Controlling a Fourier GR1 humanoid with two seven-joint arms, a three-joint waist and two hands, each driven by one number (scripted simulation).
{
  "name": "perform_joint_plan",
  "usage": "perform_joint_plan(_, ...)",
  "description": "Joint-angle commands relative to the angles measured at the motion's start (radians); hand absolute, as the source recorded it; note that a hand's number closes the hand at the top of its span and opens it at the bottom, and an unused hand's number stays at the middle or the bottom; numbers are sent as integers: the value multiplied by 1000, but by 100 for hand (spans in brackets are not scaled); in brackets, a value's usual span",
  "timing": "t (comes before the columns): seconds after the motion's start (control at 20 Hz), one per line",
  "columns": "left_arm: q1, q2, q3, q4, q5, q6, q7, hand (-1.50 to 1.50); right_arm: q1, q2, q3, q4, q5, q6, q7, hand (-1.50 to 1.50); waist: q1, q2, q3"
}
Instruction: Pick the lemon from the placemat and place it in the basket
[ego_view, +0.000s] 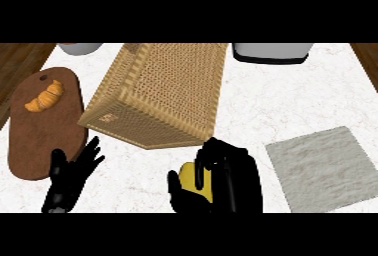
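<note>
My right hand (232, 182) is at the lower middle of the head view, its fingers and thumb curled round the yellow lemon (196, 180), which shows only partly between them. The hand holds the lemon just in front of the near wall of the woven wicker basket (166, 85), which lies tipped over at the upper middle. To the right lies the grey placemat (325, 167) with nothing on it. My left hand (70, 172) rests open at the lower left, fingers up.
A brown wooden cutting board (40, 135) at the left carries a croissant (46, 97). A white vessel (80, 48) sits at the top left and a grey and black one (272, 52) at the top right. The counter is white marble.
</note>
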Motion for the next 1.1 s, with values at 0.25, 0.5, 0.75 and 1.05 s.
perform_joint_plan(0.25, 24, 15, 7, 25, -3, -8, 12, 0, -343, 11, 11, -49, 92, -50, 455, 150, -2, 0, -9)
perform_joint_plan(0.5, -1, 2, 2, 42, -16, 9, 21, 0, -509, 10, -71, 21, 62, 9, 556, 150, -6, 7, -9)
perform_joint_plan(0.75, 17, -16, -15, 36, -21, 11, 20, 0, -669, 10, -153, 121, -2, 54, 624, 150, 1, 9, -8)
perform_joint_plan(1.05, 27, -5, 2, 18, -24, 20, 24, 0, -825, 10, -233, 324, -77, 55, 604, 150, -1, 13, -5)
